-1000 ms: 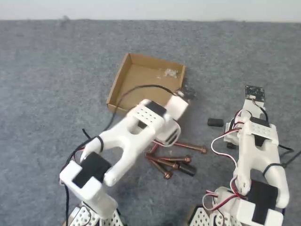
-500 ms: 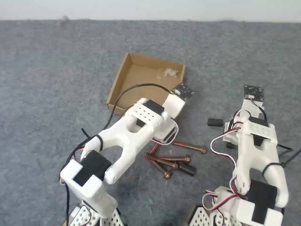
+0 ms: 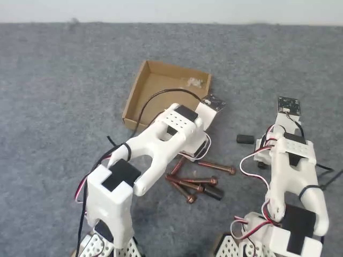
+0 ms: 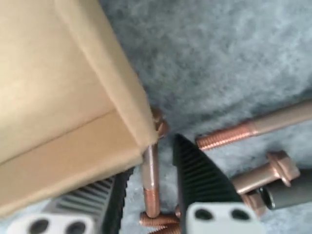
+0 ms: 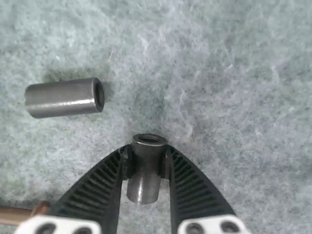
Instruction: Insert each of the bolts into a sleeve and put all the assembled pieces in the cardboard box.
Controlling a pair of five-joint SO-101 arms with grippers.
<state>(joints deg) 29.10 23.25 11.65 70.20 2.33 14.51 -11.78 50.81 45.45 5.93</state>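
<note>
The left gripper stands open with one bolt lying between its fingers. A corner of the cardboard box is just beside it, and the other bolts are scattered close by. The right gripper is clamped on a sleeve, with a second sleeve lying loose just ahead of it. By the look of things the task is barely begun: the cardboard box seems to hold no assembled piece, and nearly every bolt has yet to get its sleeve.

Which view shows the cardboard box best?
High view: nearly the whole cardboard box, floor and walls, an arm covering one corner. The left wrist view catches one corner close up; the right wrist view faces sleeves on carpet.
</note>
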